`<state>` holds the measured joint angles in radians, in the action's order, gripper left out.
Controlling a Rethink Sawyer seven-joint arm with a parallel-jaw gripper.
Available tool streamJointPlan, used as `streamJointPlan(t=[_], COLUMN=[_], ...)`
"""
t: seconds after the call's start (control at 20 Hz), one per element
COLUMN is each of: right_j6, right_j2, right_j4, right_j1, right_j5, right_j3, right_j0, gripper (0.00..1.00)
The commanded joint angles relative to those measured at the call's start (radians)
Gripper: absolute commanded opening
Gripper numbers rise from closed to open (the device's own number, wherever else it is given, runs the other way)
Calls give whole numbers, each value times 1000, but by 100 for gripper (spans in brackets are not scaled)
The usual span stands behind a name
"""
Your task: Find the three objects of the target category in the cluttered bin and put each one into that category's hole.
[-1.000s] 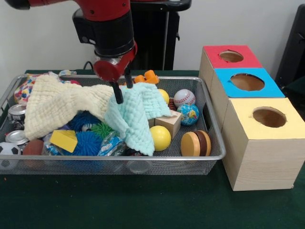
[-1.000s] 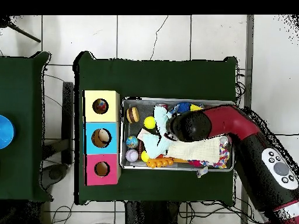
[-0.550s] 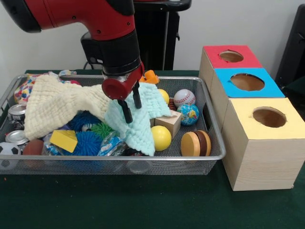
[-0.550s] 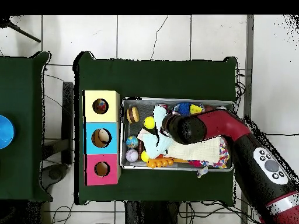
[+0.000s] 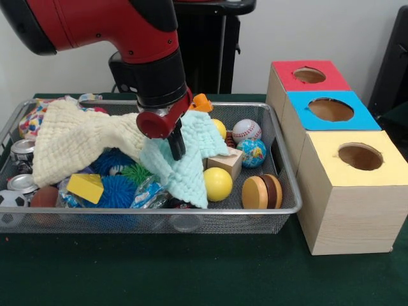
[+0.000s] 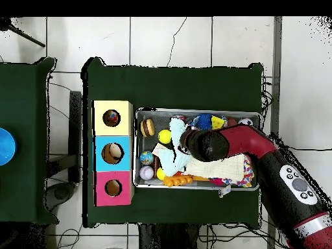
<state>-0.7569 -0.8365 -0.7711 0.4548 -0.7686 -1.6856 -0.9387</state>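
The wire mesh bin is packed: yellow ball, baseball and globe ball sit at the end nearest the boxes, part under a mint cloth. Red, blue and yellow holes line up beside it.

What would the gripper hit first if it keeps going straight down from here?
Most likely the light blue cloth: the gripper points down right at it, the fingers seemingly at its surface. Depth is unclear, so contact can't be confirmed.
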Motion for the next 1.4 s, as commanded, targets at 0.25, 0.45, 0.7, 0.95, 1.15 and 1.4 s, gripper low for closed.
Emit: streamJointPlan(t=[0.25,0.45,0.7,0.95,1.15,1.4], right_j6=[65,14,21,14,-24,-59], right_j2=[61,55,91,140,199,239], right_j4=[-10,42,-16,-89,-164,-223], right_j1=[10,1,27,-9,-55,-129], right_j5=[-69,-69,-64,-8,52,136], right_j3=[6,-6,19,31,50,70], right_j0=[13,7,43,71,107,123], gripper=[0,100,100,100,100,100])
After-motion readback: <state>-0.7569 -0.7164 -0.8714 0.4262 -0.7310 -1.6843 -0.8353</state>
